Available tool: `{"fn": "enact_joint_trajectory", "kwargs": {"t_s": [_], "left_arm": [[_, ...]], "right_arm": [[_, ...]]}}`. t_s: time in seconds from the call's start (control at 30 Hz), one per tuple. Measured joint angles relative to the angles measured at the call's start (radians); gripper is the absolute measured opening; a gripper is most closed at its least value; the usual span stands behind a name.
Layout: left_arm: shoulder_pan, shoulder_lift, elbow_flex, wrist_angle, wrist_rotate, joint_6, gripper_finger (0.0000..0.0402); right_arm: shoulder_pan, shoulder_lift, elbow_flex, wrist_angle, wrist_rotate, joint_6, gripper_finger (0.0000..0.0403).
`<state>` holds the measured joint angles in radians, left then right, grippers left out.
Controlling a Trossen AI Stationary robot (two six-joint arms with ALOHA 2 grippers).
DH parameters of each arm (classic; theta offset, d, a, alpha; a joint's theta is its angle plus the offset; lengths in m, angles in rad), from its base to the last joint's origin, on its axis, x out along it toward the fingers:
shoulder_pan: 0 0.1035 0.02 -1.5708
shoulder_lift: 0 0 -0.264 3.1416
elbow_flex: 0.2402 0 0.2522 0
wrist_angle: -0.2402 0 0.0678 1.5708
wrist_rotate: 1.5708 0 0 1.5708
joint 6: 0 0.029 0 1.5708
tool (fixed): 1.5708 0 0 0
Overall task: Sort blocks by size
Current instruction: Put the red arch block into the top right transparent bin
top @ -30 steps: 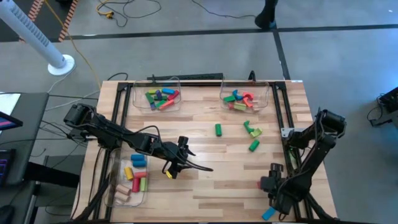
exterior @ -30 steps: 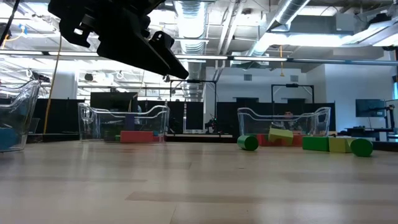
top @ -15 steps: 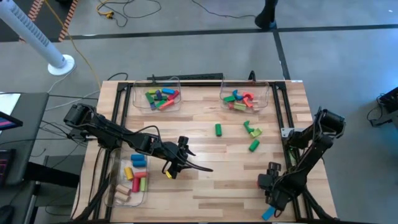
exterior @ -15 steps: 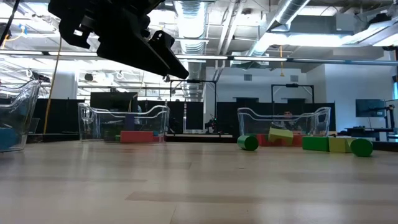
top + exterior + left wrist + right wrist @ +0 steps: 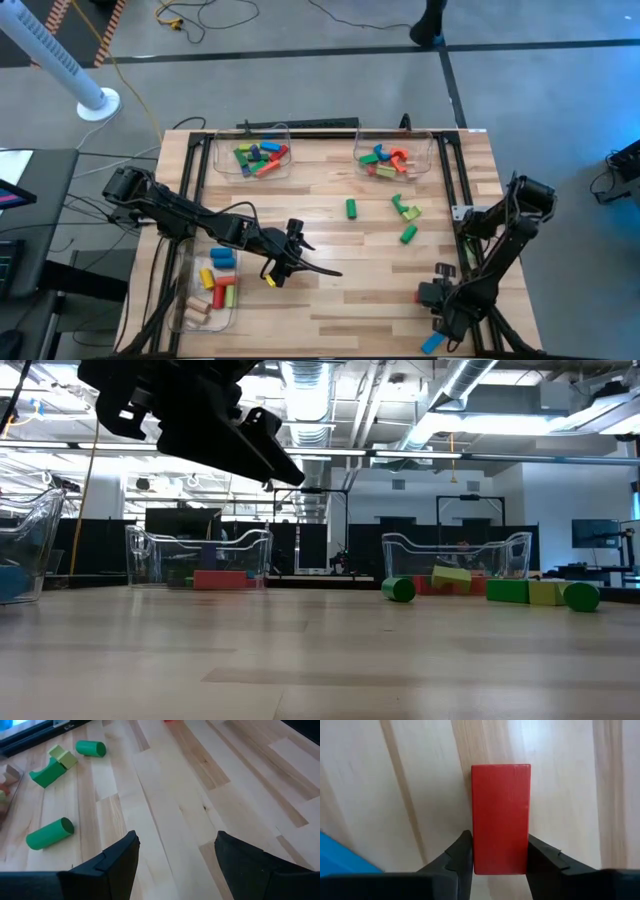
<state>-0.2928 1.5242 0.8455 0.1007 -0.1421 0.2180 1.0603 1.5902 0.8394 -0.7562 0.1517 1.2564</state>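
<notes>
A wooden bench (image 5: 330, 290) seen from above, with two dark robot arms and scattered toy blocks.

The right claw (image 5: 496, 855) sits low at the bench's 5 o'clock corner, pointing down. Its two fingers press against both long sides of a red block (image 5: 500, 817) that lies flat on the wood, pinching it. A blue block (image 5: 431, 343) lies just beside this claw at the bench's edge.

The left claw (image 5: 300, 262) hangs over the bench around 7 o'clock of centre, its fingers spread wide with nothing between them. A small yellow patch (image 5: 270, 279) shows on this arm itself.

Loose blocks lie on the bare wood toward 2 o'clock: a green cylinder (image 5: 351, 208), a second green cylinder (image 5: 408, 234), and between them a green arch (image 5: 402, 206) touching a pale yellow-green cube (image 5: 414, 212).

Three clear bins hold more blocks. One bin (image 5: 222, 162) at 11 o'clock holds a mixed pile of red, green, blue, yellow and orange pieces. Another bin (image 5: 430, 162) at 1 o'clock holds red, green and blue pieces. A third bin (image 5: 182, 290) at 8 o'clock holds yellow, blue, red, green and plain wood pieces.
</notes>
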Motion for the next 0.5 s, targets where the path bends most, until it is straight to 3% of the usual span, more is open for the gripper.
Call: {"fn": "enact_joint_trajectory", "kwargs": {"t_s": [0.23, 0.5], "left_arm": [[0.0, 0.0, 0.0, 0.039, 0.0, 0.018, 0.025], [0.0, 0.0, 0.0, 0.113, 0.035, 0.092, 0.025]], "right_arm": [[-0.069, 0.0, 0.0, 0.066, 0.01, -0.03, 0.0162], [-0.185, 0.001, 0.057, 0.093, 0.146, -0.163, 0.0164]]}}
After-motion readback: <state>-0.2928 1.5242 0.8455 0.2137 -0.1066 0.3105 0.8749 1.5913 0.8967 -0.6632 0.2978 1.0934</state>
